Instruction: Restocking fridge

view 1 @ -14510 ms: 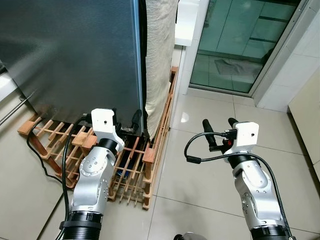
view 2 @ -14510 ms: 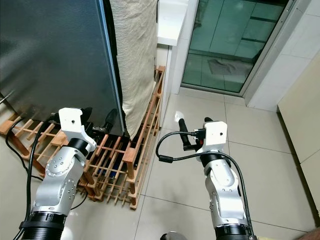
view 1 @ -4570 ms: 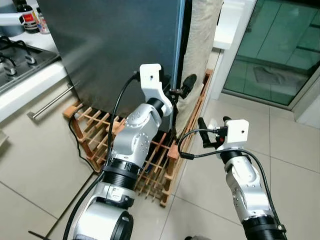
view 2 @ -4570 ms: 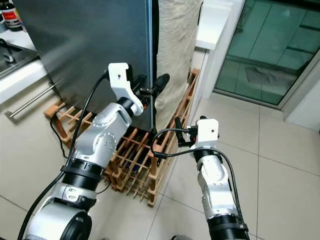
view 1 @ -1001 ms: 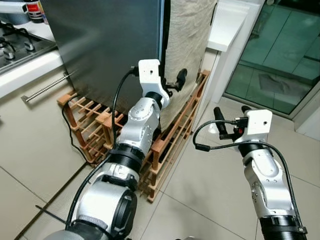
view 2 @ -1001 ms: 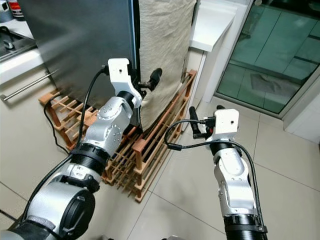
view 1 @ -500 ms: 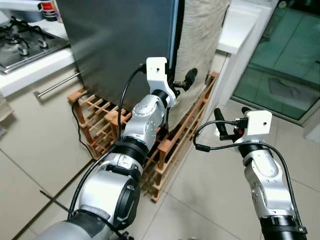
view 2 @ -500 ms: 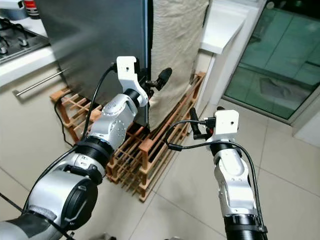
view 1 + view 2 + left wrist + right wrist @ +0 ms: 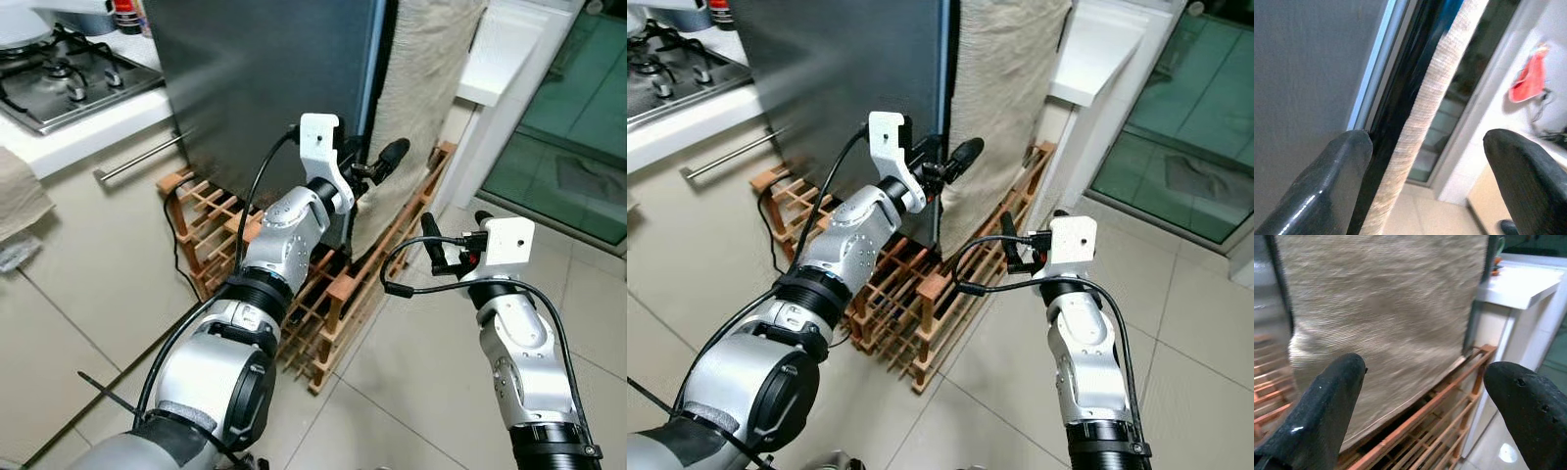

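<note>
Nearest, the right tool (image 9: 453,235) hangs spread and empty over the floor tiles, beside the wooden rack (image 9: 333,294) at the fridge's foot. Farther on, the left tool (image 9: 950,157) is raised to the fridge door (image 9: 265,88), its fingers spread astride the door's upright right-hand edge, one on the grey face, one toward the hanging cloth (image 9: 1004,108). The right tool is nearer; that edge runs vertically.
</note>
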You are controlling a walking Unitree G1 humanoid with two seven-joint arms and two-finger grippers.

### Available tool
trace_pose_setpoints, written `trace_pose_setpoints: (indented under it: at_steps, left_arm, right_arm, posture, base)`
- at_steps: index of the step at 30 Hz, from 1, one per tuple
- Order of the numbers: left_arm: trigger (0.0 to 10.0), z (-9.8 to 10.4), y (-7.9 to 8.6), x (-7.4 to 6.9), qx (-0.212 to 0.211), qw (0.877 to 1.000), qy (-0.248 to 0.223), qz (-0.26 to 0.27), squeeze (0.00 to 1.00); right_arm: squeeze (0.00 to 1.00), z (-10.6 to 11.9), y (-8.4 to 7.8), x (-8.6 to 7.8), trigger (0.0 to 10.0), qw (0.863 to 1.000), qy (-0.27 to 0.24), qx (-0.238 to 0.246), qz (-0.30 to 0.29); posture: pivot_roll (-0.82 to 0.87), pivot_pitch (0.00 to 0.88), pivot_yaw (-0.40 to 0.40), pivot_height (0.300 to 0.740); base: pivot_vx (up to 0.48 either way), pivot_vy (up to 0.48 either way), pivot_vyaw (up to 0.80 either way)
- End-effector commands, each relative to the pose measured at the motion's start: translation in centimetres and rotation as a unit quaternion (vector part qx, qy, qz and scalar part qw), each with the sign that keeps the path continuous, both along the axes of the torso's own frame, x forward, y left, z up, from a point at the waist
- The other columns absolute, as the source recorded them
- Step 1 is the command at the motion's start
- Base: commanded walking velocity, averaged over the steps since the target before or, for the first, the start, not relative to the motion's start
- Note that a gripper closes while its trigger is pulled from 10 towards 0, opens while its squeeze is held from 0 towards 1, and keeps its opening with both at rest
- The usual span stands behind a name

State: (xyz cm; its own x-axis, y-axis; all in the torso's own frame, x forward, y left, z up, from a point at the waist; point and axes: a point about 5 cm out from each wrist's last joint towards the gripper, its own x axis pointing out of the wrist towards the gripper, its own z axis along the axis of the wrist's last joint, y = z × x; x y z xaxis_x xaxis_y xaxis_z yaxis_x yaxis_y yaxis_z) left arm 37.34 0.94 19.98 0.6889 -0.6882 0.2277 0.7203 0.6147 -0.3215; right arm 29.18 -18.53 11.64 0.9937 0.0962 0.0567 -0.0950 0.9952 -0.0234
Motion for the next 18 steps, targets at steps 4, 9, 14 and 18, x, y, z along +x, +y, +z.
trace_pose_setpoints:
  at_steps: [4, 9, 14, 18]
  left_arm:
    - [10.0, 2.7, -9.6, -5.4, -0.099, 0.976, -0.004, -0.192, 0.0]
    - [10.0, 2.5, -9.8, -6.0, -0.097, 0.97, -0.009, -0.222, 0.0]
    - [10.0, 0.7, -7.9, -4.7, -0.04, 0.989, -0.003, -0.142, 0.0]
    - [10.0, 0.5, -6.4, -3.7, -0.031, 0.996, 0.001, -0.089, 0.0]
  right_arm:
    - [0.0, -0.3, 0.0, -0.1, 10.0, 1.0, 0.007, 0.002, -0.002]
    - [0.0, -0.3, 0.0, -0.1, 10.0, 1.0, 0.006, 0.002, -0.003]
    - [0.0, -0.4, 0.1, 0.0, 10.0, 1.0, 0.006, 0.003, -0.003]
    - [0.0, -0.4, 0.2, 0.0, 10.0, 1.0, 0.005, 0.002, -0.002]
  posture:
    - [-0.2, 0.0, -0.001, 0.74]
    - [-0.19, 0.0, 0.004, 0.74]
    - [-0.19, 0.0, 0.005, 0.74]
    - [-0.19, 0.0, 0.006, 0.74]
  base:
    - [0.0, 0.0, 0.0]
    - [0.0, 0.0, 0.0]
    - [0.0, 0.0, 0.0]
    - [0.0, 0.0, 0.0]
